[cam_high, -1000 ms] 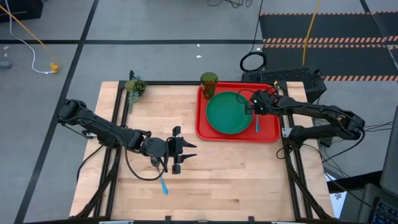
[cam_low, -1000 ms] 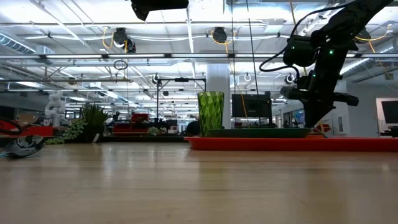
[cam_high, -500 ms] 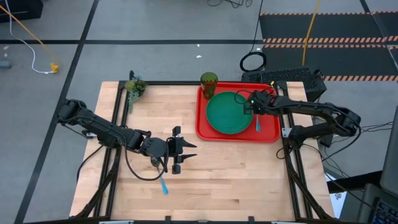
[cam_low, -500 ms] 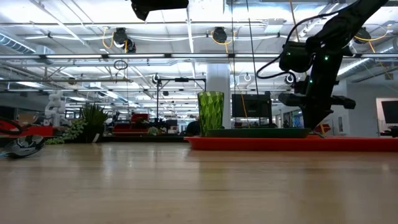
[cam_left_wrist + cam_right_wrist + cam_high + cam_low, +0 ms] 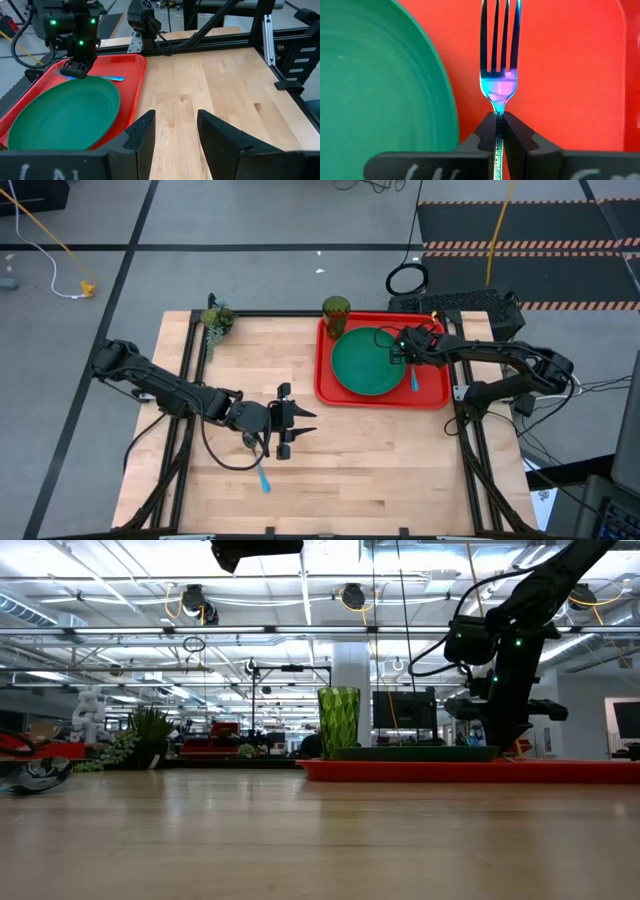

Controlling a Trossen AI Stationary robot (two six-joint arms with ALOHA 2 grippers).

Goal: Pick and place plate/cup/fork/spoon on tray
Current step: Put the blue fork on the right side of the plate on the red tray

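The red tray (image 5: 432,395) lies at the table's far right with the green plate (image 5: 367,362) on it. The olive cup (image 5: 336,308) stands at the tray's far left corner and shows upright in the low view (image 5: 339,720). My right gripper (image 5: 400,352) is over the tray, just right of the plate, shut on the fork (image 5: 498,60). The fork's blue handle (image 5: 413,377) points toward the near edge. The spoon (image 5: 263,476) lies flat on the wood. My left gripper (image 5: 300,423) is open and empty, just on the spoon's far side. My right gripper pinches the fork's narrow neck (image 5: 496,111), just behind the tines, between its two fingertips (image 5: 512,131). The fingers come from above, pointing down, and lie across the fork. The fork lies level down at the tray's floor, beside the plate's rim; whether it rests there, I cannot tell.
A small green plant-like clump (image 5: 216,320) sits at the table's far left corner. Black frame rails run along the table's left and right sides. Bare wood (image 5: 380,470) stretches across the middle and near right of the table.
My right arm's wrist has shifted a little toward the table's left over the tray. The fork's blue handle has stayed in the same place beside the plate.
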